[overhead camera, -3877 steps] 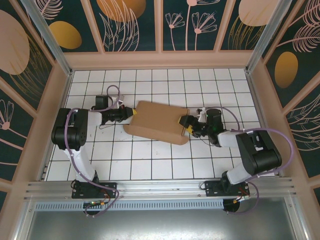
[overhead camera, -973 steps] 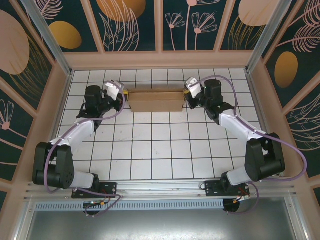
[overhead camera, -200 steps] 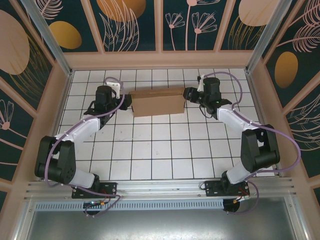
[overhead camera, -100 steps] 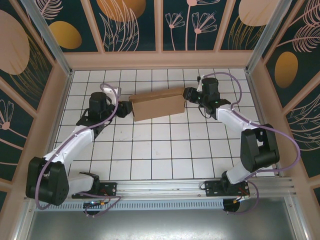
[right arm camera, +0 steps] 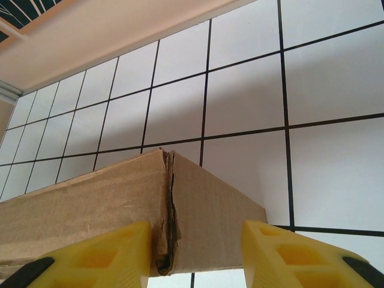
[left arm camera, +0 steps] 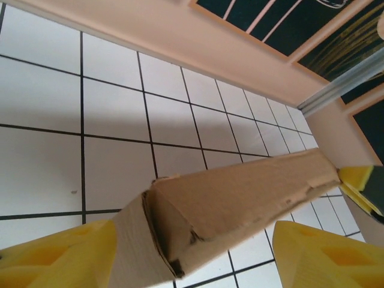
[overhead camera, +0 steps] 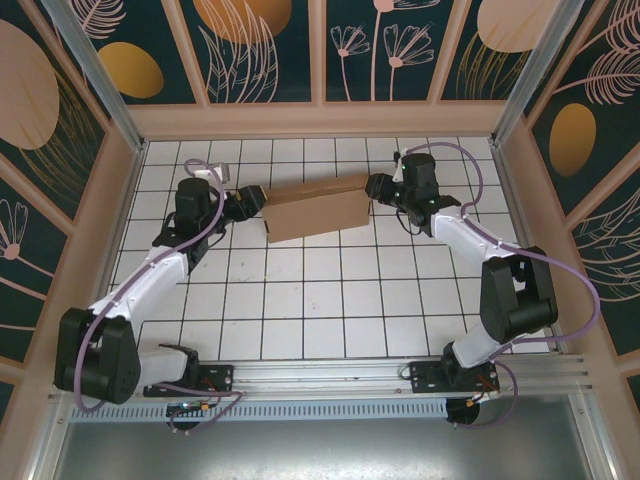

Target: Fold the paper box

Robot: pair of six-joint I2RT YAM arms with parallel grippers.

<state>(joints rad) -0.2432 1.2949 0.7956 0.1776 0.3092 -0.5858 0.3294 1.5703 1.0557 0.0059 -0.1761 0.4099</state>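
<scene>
The table (overhead camera: 320, 300) bears a folded brown paper box (overhead camera: 315, 208).

Item one: white-and-black left arm (overhead camera: 160, 265), which we log stretched from 7 o'clock up to 10 o'clock; its yellow-padded left gripper (overhead camera: 256, 198) stands with jaws apart. Item two: matching right arm (overhead camera: 465, 235), elbow at 4 o'clock, reaching to 1 o'clock; right gripper (overhead camera: 372, 187) clamped on the brown corrugated cardboard box (overhead camera: 315, 208).

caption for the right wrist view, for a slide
End of the folded box held in the right gripper, white tiled table behind.
</scene>
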